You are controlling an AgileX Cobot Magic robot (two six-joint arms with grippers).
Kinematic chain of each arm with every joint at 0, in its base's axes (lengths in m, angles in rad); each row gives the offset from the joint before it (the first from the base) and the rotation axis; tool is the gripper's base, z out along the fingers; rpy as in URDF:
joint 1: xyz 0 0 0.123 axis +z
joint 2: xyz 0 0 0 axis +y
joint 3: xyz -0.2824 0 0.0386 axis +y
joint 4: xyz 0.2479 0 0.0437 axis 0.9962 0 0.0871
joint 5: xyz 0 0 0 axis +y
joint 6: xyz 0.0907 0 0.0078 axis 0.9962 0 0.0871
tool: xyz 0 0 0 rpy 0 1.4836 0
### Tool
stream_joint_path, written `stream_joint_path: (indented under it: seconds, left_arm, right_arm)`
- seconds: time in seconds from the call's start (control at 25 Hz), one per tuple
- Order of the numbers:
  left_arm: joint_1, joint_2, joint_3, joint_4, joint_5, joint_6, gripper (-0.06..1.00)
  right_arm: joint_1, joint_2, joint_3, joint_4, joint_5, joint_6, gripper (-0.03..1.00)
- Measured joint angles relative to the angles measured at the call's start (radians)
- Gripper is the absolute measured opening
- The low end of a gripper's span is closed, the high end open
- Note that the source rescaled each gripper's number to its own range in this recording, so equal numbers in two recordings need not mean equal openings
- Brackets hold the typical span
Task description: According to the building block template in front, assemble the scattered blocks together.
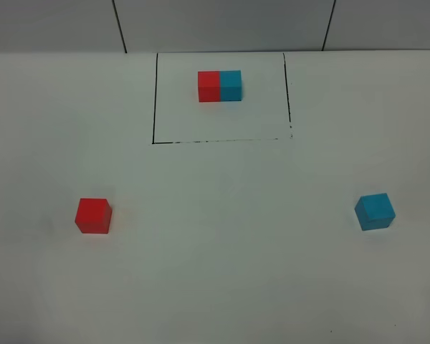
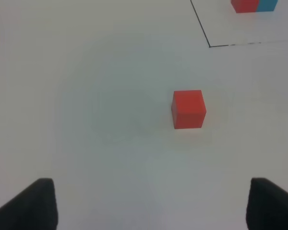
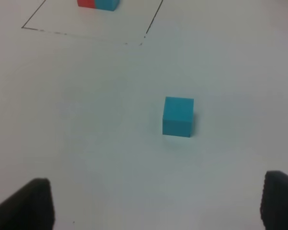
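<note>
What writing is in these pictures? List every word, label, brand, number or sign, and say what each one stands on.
None: no word, label, brand, number or sign can be read in any view.
The red cube, the cyan-blue cube and the red-and-blue template show plain, unmarked faces.
The black rectangle drawn on the white table is only an outline, with no writing.

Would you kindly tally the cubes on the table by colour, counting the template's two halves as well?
Red cubes: 2 (loose red cube, template's red half)
Blue cubes: 2 (loose blue cube, template's blue half)
Total: 4
</note>
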Motion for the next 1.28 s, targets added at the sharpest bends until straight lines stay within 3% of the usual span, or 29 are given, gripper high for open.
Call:
stream_joint_path:
  seconds: [1.28]
  left_arm:
    - [0.000, 0.000, 0.000, 0.000, 0.000, 0.000, 0.71]
  right_arm:
    - [0.000, 0.000, 0.000, -0.001, 0.000, 0.001, 0.79]
